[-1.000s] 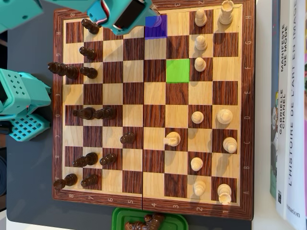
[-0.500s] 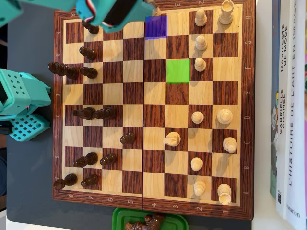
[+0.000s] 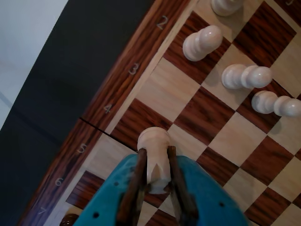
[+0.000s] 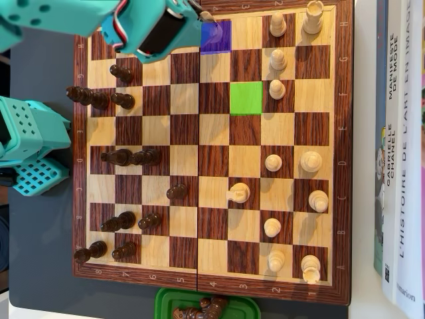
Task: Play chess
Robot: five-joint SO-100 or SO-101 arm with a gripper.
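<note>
My gripper (image 3: 156, 150) is shut on a cream-white chess piece (image 3: 154, 141) with a notch in its side, gripped between the two brown fingers (image 3: 140, 179). The piece's round end hangs over the dark edge square by the number 4 on the wooden chessboard (image 3: 136, 56). I cannot tell whether it touches the board. In the overhead view the gripper (image 4: 194, 10) is at the board's top edge, beside a purple-marked square (image 4: 216, 36); the held piece shows partly at the fingertips there. A green-marked square (image 4: 246, 98) lies lower right of it.
White pawns (image 3: 202, 42) (image 3: 247, 76) (image 3: 275, 104) stand to the right of the gripper. Dark pieces (image 4: 123, 73) fill the board's left side, white ones (image 4: 275, 90) the right. A green tray with captured dark pieces (image 4: 206, 307) sits below the board. Books (image 4: 398, 153) lie right, the teal robot base (image 4: 30, 153) left.
</note>
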